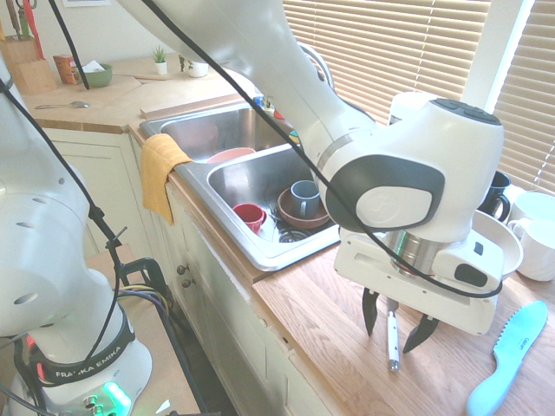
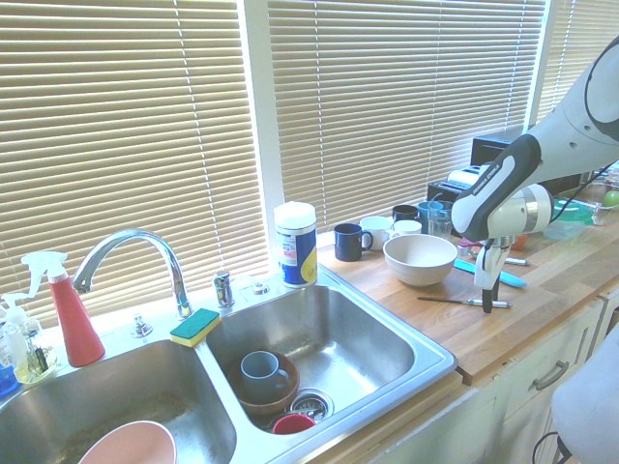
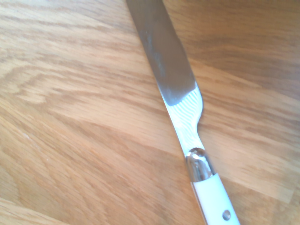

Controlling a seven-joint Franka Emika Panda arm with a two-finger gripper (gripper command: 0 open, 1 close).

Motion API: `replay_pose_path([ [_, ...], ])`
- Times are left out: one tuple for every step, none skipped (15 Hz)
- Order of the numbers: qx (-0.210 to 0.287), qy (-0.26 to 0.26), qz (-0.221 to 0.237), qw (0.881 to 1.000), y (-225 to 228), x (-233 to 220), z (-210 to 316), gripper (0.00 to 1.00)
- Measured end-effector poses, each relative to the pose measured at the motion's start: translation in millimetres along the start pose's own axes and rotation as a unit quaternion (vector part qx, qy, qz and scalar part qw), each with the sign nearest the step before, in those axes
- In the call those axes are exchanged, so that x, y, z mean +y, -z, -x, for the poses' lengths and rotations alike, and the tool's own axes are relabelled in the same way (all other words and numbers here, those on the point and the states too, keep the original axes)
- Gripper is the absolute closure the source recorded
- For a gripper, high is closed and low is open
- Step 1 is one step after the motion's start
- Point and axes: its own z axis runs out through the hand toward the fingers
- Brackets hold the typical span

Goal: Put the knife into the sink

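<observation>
Gripper [image 1: 396,328] at lower right, fingers spread either side of knife [image 1: 393,340], not clamped; knife flat on wooden counter [image 1: 329,321]. Sink [image 2: 387,333] at centre: grey mug [image 2: 261,369] in brown bowl [image 2: 280,396], red cup [image 2: 290,423].

Only one legible marking found: "FRANKA EMIKA" in white capitals on the dark band [image 1: 76,368] around the arm's base, seen in the first exterior view. Print present on the label of the white cylindrical canister [image 2: 295,245] by the window behind the sink, in blue and yellow, but too small to read in the second exterior view. Spray bottle [image 2: 68,309] at the faucet's side carries no readable label. Nothing legible in the wrist view; no stamp or brand made out on the knife blade [image 3: 161,56].
</observation>
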Motion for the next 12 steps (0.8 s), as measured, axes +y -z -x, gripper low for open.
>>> replay_pose_path([
  [0.001, -0.001, 0.0, 1.0, 0.0, 0.0, -0.1, 1.0],
  [0.001, -0.002, 0.0, 1.0, 0.0, 0.0, -0.3, 1.0],
  [0.001, -0.003, 0.0, 1.0, -0.1, 0.0, -0.3, 1.0],
  [0.001, -0.003, 0.0, 1.0, -0.1, 0.1, -0.3, 1.0],
  [0.001, -0.004, 0.0, 1.0, -0.2, 0.4, -0.3, 1.0],
  [0.002, -0.004, 0.0, 1.0, -0.2, 0.6, -0.4, 1.0],
  [0.002, -0.004, 0.0, 1.0, -0.2, 0.6, -0.5, 1.0],
  [0.003, -0.005, 0.0, 1.0, -0.1, 0.7, -0.6, 1.0],
  [0.003, -0.007, 0.0, 1.0, 0.1, 0.7, -0.8, 1.0],
  [0.004, -0.009, 0.0, 1.0, 0.3, 0.9, -1.0, 1.0],
  [0.004, -0.01, 0.0, 1.0, 0.4, 1.2, -1.0, 1.0],
  [0.004, -0.015, -0.001, 1.0, 0.4, 1.4, -0.9, 1.0],
])
